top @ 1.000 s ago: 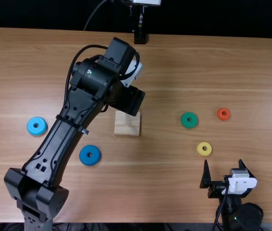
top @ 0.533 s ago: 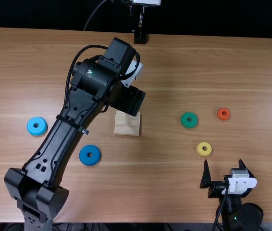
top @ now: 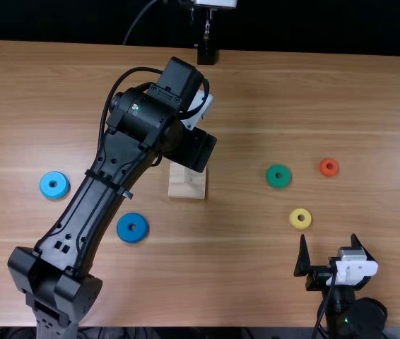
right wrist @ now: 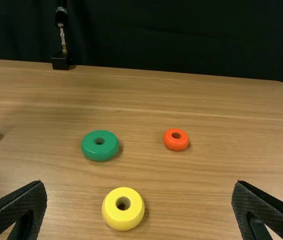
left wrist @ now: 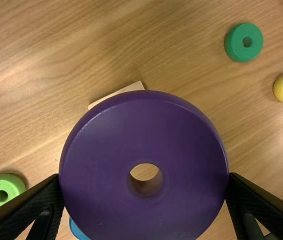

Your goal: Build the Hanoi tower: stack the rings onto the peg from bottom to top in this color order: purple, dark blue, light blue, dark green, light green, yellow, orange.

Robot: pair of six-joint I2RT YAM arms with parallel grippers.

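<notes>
My left gripper [top: 193, 150] hangs just behind the wooden peg base [top: 186, 185] in the top view. In the left wrist view that gripper [left wrist: 144, 176] is shut on the purple ring [left wrist: 101, 150], which partly covers the base [left wrist: 126, 90]. My right gripper [top: 328, 239] stands open near the front edge; the right wrist view has its open fingers [right wrist: 19, 212] with nothing held. On the table lie the light blue ring [top: 46, 188], dark blue ring [top: 124, 229], dark green ring [top: 273, 181], yellow ring [top: 294, 223], orange ring [top: 323, 170] and light green ring [left wrist: 11, 185].
The left arm spans the table's left part between the light blue and dark blue rings, above the tabletop [top: 256, 92]. A black stand [top: 207, 54] is at the far edge. The yellow ring lies just beyond the right gripper's fingertips.
In the top view, my left arm and gripper have shifted slightly to the right. The right arm and the rings on the table have kept their places.
</notes>
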